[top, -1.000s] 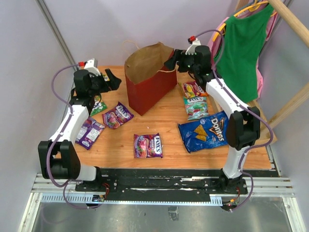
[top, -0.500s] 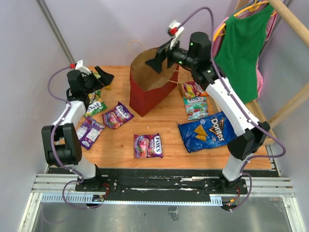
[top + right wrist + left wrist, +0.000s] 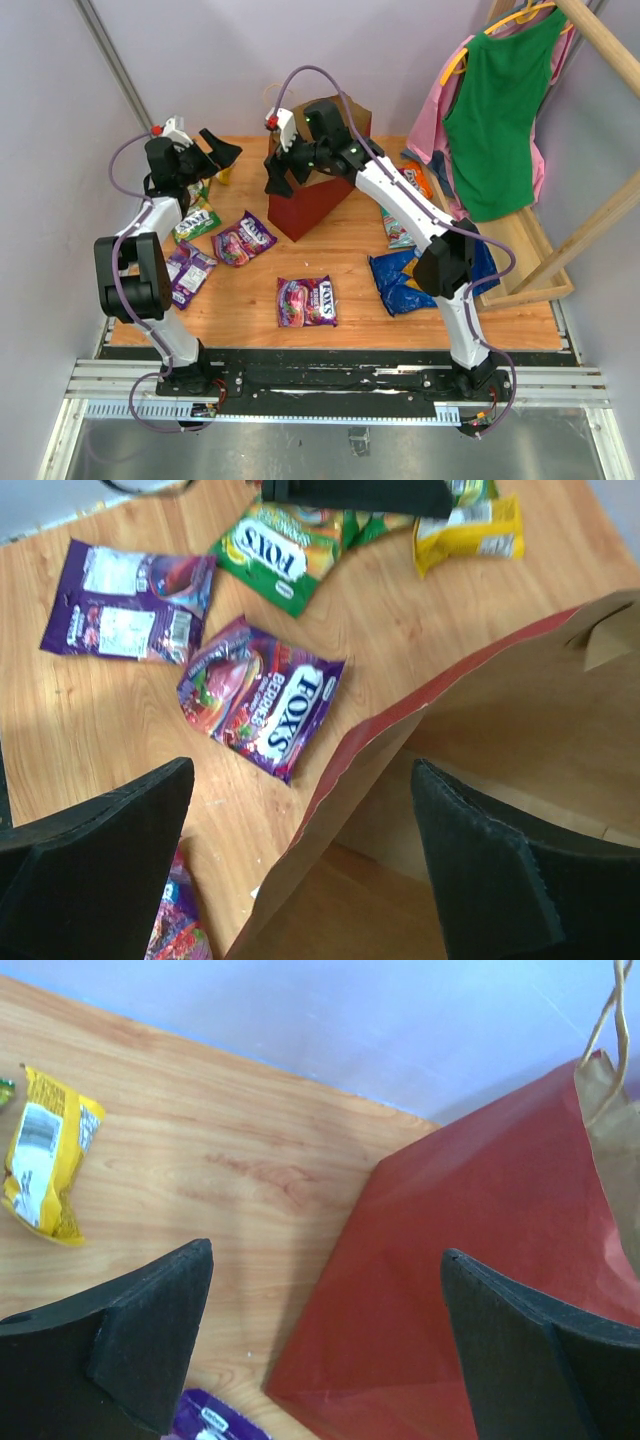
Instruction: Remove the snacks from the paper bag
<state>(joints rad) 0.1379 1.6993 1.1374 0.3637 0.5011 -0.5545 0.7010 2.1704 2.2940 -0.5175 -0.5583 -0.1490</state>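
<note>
The red paper bag [image 3: 322,205] stands at the back middle of the table, its brown inside [image 3: 500,770] open to the right wrist view, where no packet shows. My right gripper [image 3: 276,177] is open, its jaws either side of the bag's left rim [image 3: 400,735]. My left gripper [image 3: 222,152] is open and empty, left of the bag [image 3: 490,1250]. Snacks lie on the table: a green packet [image 3: 197,222], purple packets [image 3: 243,238] [image 3: 186,272] [image 3: 307,301], the blue chip bag [image 3: 398,282], a teal-white packet [image 3: 393,234] and an orange-red one [image 3: 418,178].
A small yellow packet [image 3: 45,1155] lies at the back left near my left gripper. Green and pink garments [image 3: 495,110] hang on a wooden rack [image 3: 600,40] at the right. A wall stands close behind the bag.
My right arm swung left from the bag's right side across to its left rim. My left gripper lowered a little and turned toward the bag. The bag's mouth is now mostly hidden from above.
</note>
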